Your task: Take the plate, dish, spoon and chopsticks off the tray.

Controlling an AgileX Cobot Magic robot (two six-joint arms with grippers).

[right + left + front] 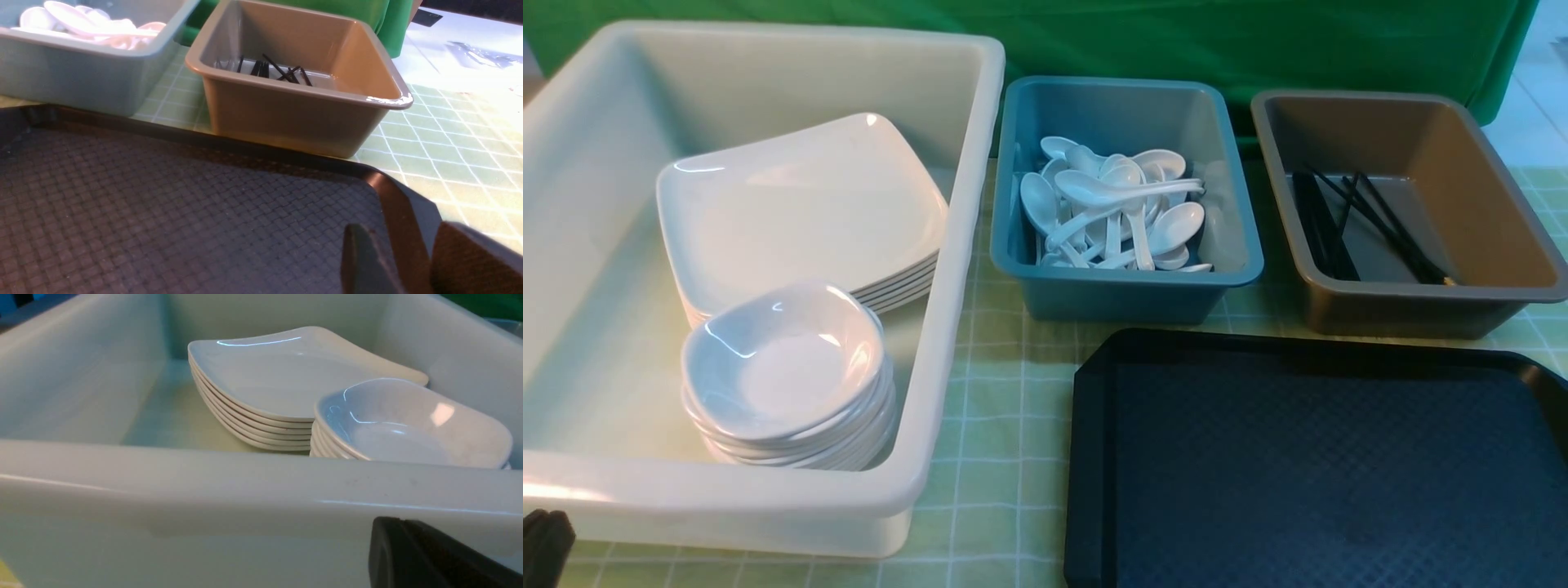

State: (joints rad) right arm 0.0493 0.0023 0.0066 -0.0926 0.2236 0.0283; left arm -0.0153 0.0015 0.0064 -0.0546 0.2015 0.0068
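The tray (1323,465) lies bare: plates (800,204) and dishes (784,367) stack in the cream tub (964,245), spoons (1119,208) and chopsticks (1364,224) sorted into theirs. Left claw (433,555) is pressed together; right claw (412,261) is spread, holding nothing.

1. The tray (1323,465) lay bare across its whole textured floor; only a low rim stood around it.
2. Behind it, the teal tub (1123,290) and brown tub (1413,314) stood just beside its far edge, with a narrow strip of surface (996,457) between them.
3. The cream tub (931,392) walled off the left; a wider strip of surface separated it from the tray.
4. Inside the cream tub, stacked plates (800,204) and dishes (784,367) filled the right part, while its left floor stayed free.
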